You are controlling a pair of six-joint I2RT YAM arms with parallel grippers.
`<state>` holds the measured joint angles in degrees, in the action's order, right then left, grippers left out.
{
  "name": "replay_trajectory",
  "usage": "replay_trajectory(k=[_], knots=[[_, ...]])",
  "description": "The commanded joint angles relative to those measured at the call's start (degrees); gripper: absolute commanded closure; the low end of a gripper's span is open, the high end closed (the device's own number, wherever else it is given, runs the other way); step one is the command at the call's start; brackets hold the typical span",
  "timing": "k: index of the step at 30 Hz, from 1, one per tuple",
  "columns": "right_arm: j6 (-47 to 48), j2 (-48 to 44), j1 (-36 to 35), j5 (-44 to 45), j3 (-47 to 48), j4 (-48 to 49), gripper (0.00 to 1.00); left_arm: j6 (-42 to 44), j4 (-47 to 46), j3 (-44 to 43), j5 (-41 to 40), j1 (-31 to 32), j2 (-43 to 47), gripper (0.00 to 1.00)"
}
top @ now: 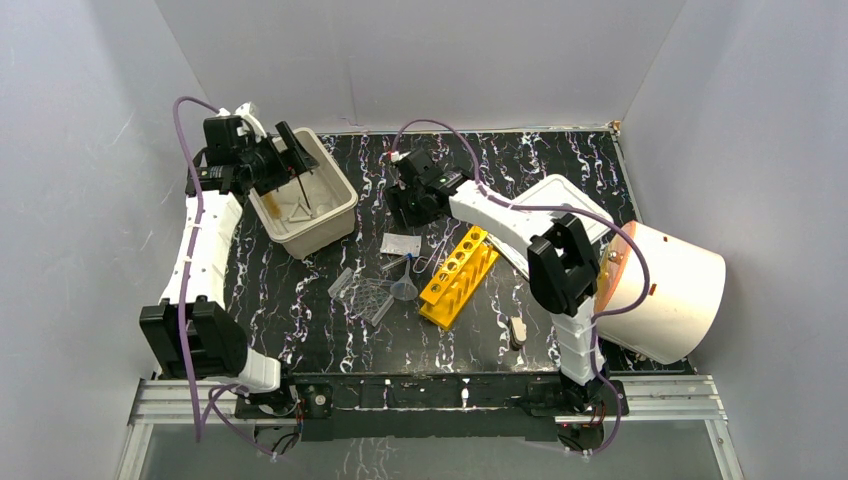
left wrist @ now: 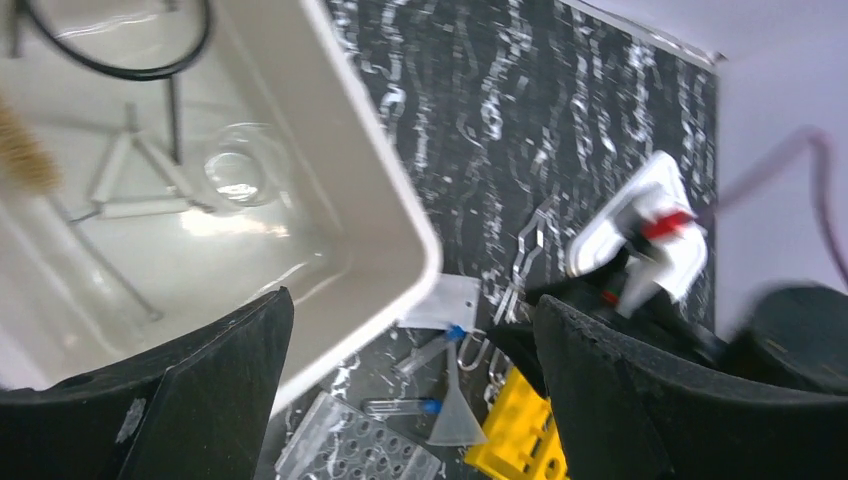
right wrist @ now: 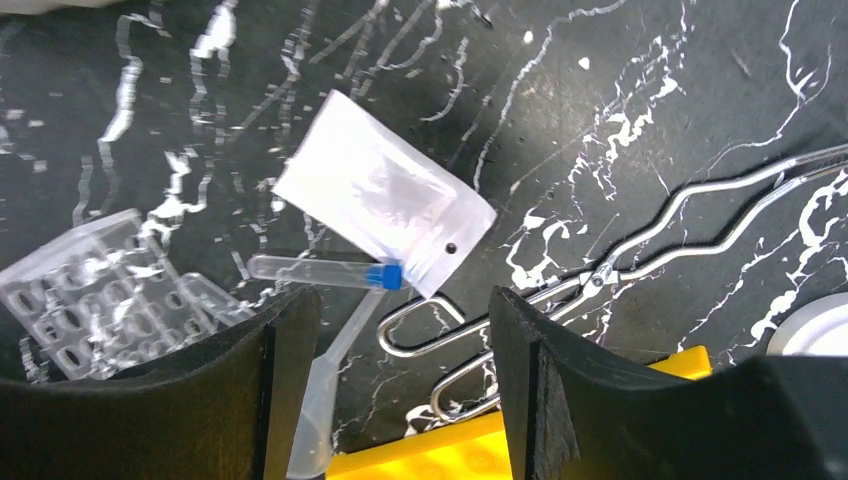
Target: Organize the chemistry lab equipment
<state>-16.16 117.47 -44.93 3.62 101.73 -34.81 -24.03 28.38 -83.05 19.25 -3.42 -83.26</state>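
- overhead, the left arm (top: 205, 240) stretches from its base at the near edge up the bench's (top: 300, 320) left edge, then bends right at the wrist over the beige bin (top: 335, 180) in the far left corner.
- the left gripper (top: 295, 165) hangs above the bin's inside; in the wrist view its fingers (left wrist: 200, 400) stand wide apart with nothing between them.
- inside the bin lie a black wire loop (left wrist: 130, 70), a clay triangle (left wrist: 130, 185) and a small glass dish (left wrist: 240, 170), the dish just beside the triangle.
- the right arm (top: 500, 215) folds at the elbow above the bench's right half and reaches left toward the middle of the far edge.
- the right gripper (top: 410, 205) points down at the bench, its fingers (right wrist: 280, 400) spread wide and empty.
- below it lies a small plastic bag (right wrist: 385, 200), flat, with a blue-capped tube (right wrist: 320, 272) touching the bag's near corner.
- metal tongs (right wrist: 640, 250) lie just right of the bag, their looped handles near the yellow tube rack (top: 458, 275).
- the rack lies at a slant in the middle of the bench; the funnel (top: 404, 288) sits just left of it, and the clear ridged tray (top: 365, 297) lies beside the funnel, further left.
- a white cylinder (top: 665, 290) lies on its side at the right edge.
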Motion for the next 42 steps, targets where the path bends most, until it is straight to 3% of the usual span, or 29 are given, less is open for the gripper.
replay_trajectory(k=[1,4,11,24,34,41,42], knots=[[0.7,3.4,0.5,3.5,5.4,-4.7,0.29,3.4,0.3,-2.6,9.9,2.6,3.5,0.09],[4.4,6.0,0.5,2.3,6.7,-4.9,0.29,3.7,-0.4,-2.5,12.1,5.3,3.9,0.09],[10.3,13.7,0.5,-0.8,13.9,-7.8,0.28,0.8,-0.8,-3.3,6.4,6.6,4.0,0.08],[6.6,18.8,0.9,1.8,19.3,-13.9,0.3,1.5,0.7,-7.7,4.5,8.3,0.7,0.08],[-2.7,19.6,2.1,-1.4,16.3,-11.9,0.59,2.2,1.1,-8.2,3.9,10.0,0.2,0.08],[-2.9,19.0,2.2,2.3,14.7,-9.5,0.99,2.2,1.2,-7.9,3.6,10.5,0.1,0.08],[-2.7,18.7,2.2,2.6,14.6,-9.1,1.0,2.2,1.2,-7.9,3.5,10.5,0.1,0.08]])
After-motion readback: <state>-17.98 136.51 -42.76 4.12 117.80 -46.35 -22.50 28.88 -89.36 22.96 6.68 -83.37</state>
